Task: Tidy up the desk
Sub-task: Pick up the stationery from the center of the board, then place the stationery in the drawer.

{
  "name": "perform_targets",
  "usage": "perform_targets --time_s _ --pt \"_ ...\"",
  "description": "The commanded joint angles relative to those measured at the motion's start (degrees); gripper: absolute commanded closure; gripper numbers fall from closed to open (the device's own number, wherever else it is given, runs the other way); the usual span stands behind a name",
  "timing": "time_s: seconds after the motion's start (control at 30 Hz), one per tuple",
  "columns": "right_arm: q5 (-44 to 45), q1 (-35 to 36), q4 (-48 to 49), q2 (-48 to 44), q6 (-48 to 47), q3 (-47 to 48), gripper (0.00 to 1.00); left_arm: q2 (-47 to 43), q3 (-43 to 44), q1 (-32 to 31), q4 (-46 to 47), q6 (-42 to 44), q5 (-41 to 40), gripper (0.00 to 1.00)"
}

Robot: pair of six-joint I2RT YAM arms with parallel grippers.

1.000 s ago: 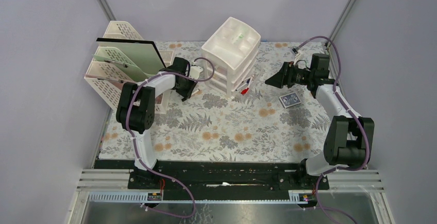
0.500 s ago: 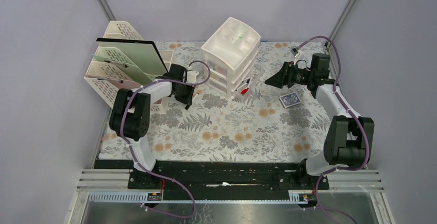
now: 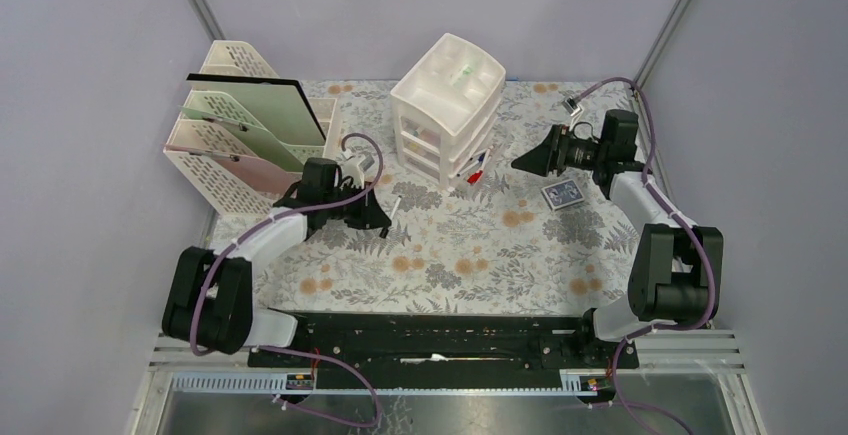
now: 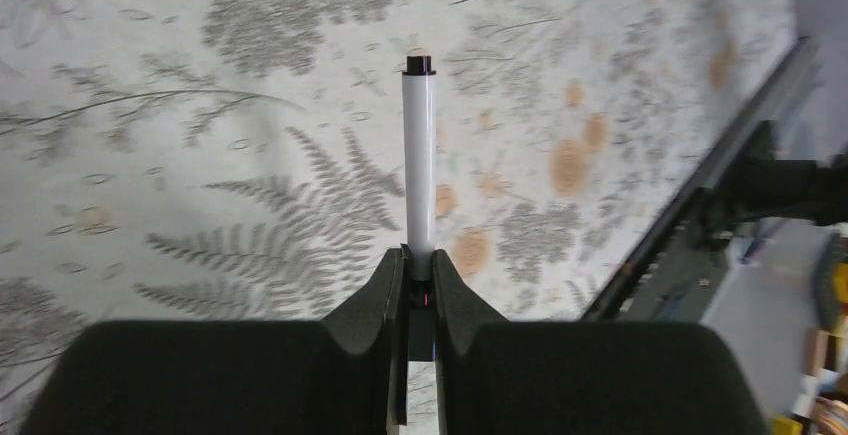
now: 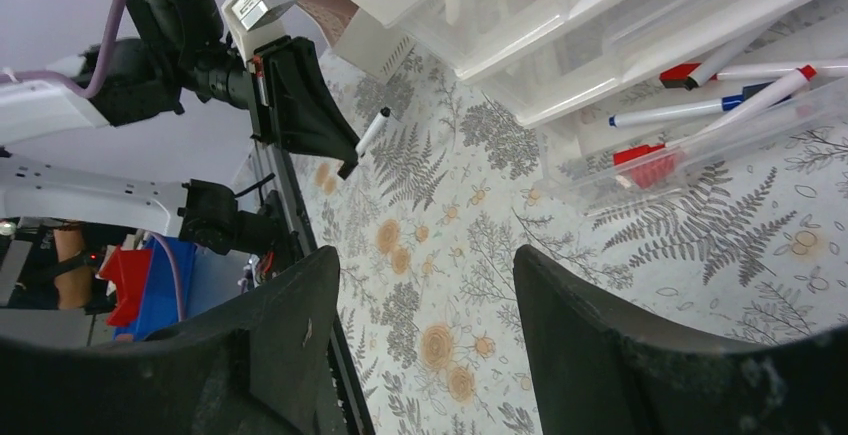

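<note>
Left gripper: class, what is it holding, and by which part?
A white marker, pinched at one end between the fingers; its black-tipped end points away.

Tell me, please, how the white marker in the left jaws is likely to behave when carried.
The white marker looks rigid and light, so it should hold straight. It is pinched only at one end, so it may pivot if bumped. Its smooth round barrel would probably roll on the desk.

the white marker (image 4: pixel 419 155) has its capped end buried in the left gripper (image 4: pixel 420 255). drawer unit (image 5: pixel 560 45) gets chopped off by the right wrist view's top edge, and its upper drawers' contents are just blur. print on the small blue box (image 3: pixel 562 194): too tiny to read.
</note>
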Motion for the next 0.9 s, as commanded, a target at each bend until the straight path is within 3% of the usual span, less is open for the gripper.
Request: perform_targets --time_s 0.0,0.27,0.43,0.53,0.87 --pt "-3.7 1.5 5.7 -2.7 2.6 -1.1 0.28 -5.9 -5.0 -0.9 16.9 -12.8 10.2 1.0" --pt "-6.1 7.4 10.1 -2.9 5.7 -2.8 0.2 -8.7 -9.3 -7.2 43.2 -31.9 11.2 1.0" --pt "-6.6 11.5 12.0 -2.9 7.9 -2.9 0.11 -4.8 -4.4 -14.7 45.3 -33.5 6.3 1.0" --pt "-6.6 13.2 14.7 -2.9 11.0 -3.3 0.01 -2.3 -2.2 -18.0 47.7 -34.8 3.5 1.0" --pt "-5.2 14.6 24.4 -3.8 21.2 -5.6 0.0 5.9 2.3 -23.9 54.6 -39.1 -0.4 1.0"
